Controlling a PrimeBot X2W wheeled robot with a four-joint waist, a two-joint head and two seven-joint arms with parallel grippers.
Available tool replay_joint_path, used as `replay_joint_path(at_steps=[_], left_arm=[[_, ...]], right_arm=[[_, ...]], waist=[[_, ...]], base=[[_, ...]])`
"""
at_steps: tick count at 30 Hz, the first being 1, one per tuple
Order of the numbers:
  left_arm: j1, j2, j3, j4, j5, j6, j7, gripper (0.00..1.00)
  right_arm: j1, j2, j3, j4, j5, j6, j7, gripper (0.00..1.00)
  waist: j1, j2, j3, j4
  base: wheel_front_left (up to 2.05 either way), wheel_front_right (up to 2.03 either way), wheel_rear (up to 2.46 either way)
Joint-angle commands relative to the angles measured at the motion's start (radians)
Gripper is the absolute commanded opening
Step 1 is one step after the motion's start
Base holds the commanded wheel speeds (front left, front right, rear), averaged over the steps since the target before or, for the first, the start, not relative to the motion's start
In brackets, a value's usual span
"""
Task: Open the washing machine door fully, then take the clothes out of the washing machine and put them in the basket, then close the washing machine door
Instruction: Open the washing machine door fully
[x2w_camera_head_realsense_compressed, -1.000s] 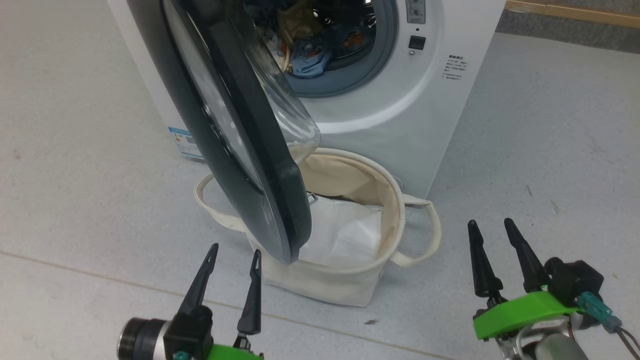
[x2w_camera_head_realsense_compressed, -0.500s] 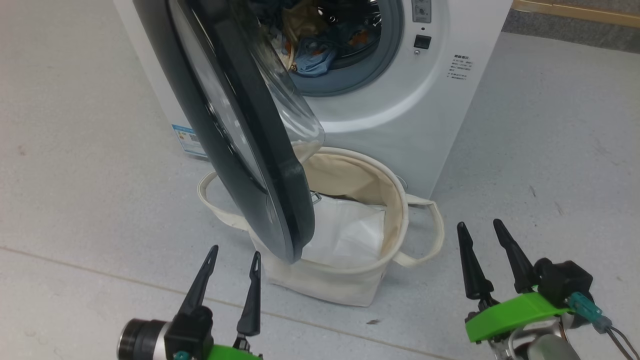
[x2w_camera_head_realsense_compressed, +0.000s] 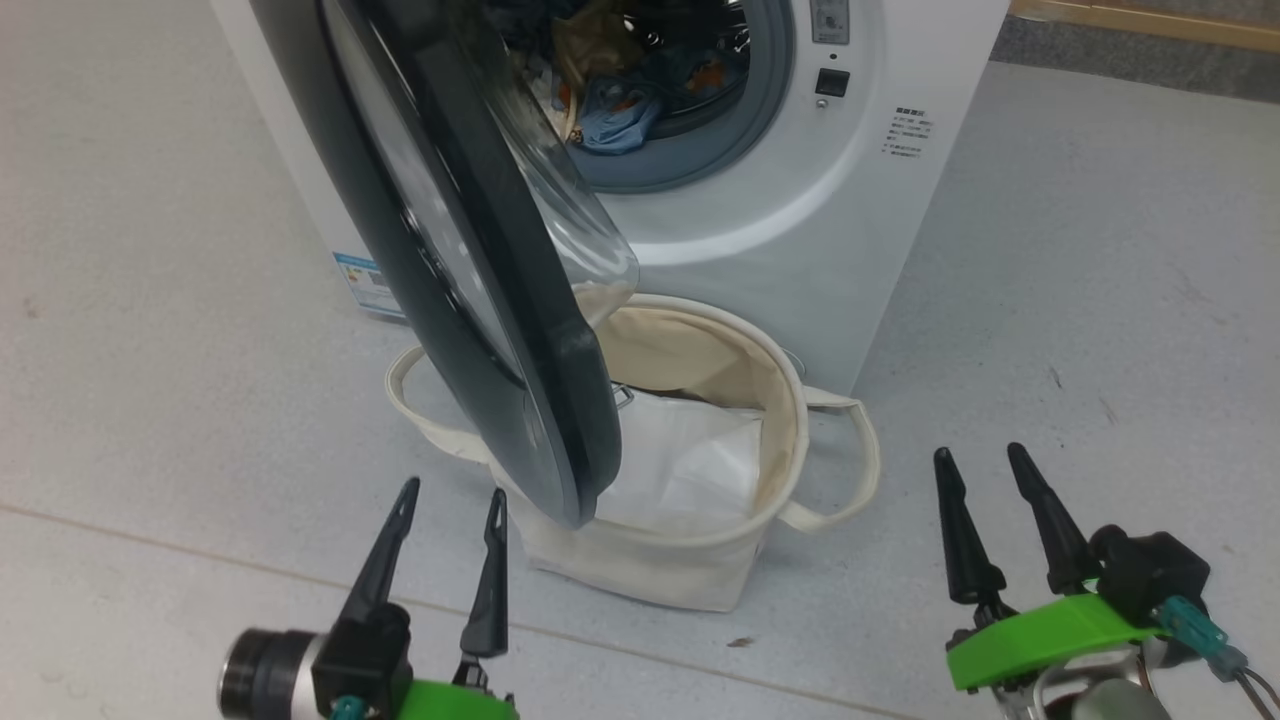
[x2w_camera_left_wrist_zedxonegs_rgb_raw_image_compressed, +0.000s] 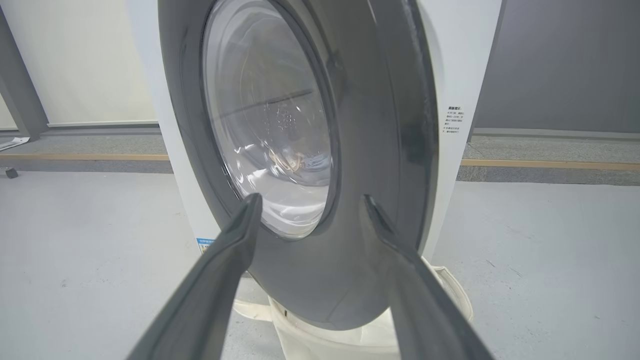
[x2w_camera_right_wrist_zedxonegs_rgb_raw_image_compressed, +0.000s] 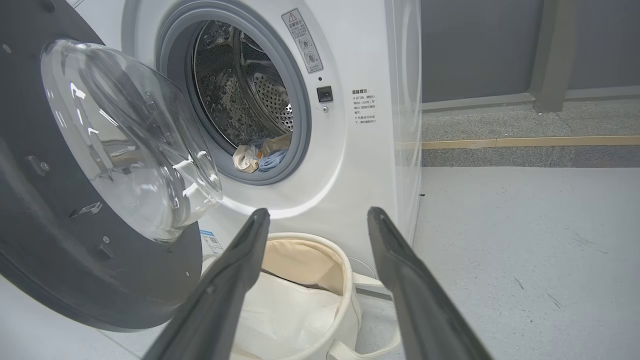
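Glossy black-rimmed washing machine door (x2w_camera_head_realsense_compressed: 560, 400), glass dome bulging, hangs partway out and overhangs the left rim of the soft cream canvas basket (x2w_camera_head_realsense_compressed: 660, 570). A plain white folded sheet (x2w_camera_head_realsense_compressed: 690, 465) lies inside. Crumpled blue and cream clothes (x2w_camera_head_realsense_compressed: 615, 110) sit in the drum of the white washing machine (x2w_camera_head_realsense_compressed: 800, 230). Left gripper (x2w_camera_head_realsense_compressed: 452, 490) and right gripper (x2w_camera_head_realsense_compressed: 978, 452) are both spread wide and empty. The door blocks the left one; bare grey floor (x2w_camera_head_realsense_compressed: 1050, 300) lies to the right.
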Motion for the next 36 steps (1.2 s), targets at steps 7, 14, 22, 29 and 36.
replay_joint_path(at_steps=[7, 14, 22, 29, 36], left_arm=[[-0.096, -0.009, 0.045, -0.17, 0.026, 0.022, -0.005, 1.0], [-0.173, -0.008, 0.016, -0.249, 0.057, 0.01, -0.005, 1.0], [-0.26, -0.026, -0.107, -0.305, 0.02, 0.0, 0.03, 0.0], [-0.322, -0.03, -0.199, -0.176, -0.066, 0.033, 0.088, 0.0], [-0.372, -0.031, -0.253, 0.003, -0.113, 0.097, 0.106, 0.0]], right_arm=[[-0.023, 0.004, 0.0, -0.035, 0.011, 0.001, -0.012, 1.0], [-0.026, 0.004, 0.002, -0.028, 0.016, 0.001, -0.012, 1.0], [-0.034, 0.004, 0.013, -0.023, 0.037, 0.001, -0.012, 1.0], [-0.048, 0.004, 0.023, -0.02, 0.05, 0.001, -0.012, 1.0], [-0.06, 0.004, 0.025, -0.017, 0.061, 0.001, -0.012, 1.0]], waist=[[0.0001, -0.0001, 0.007, -0.016], [0.0001, -0.0001, 0.006, -0.021], [0.0001, -0.0001, 0.006, -0.049], [0.0001, -0.0001, 0.023, -0.082], [0.0, -0.0001, 0.046, -0.092]], base=[[0.0, 0.0, 0.0], [0.0, 0.0, 0.0], [0.0, 0.0, 0.0], [0.0, 0.0, 0.0], [0.0, 0.0, 0.0]])
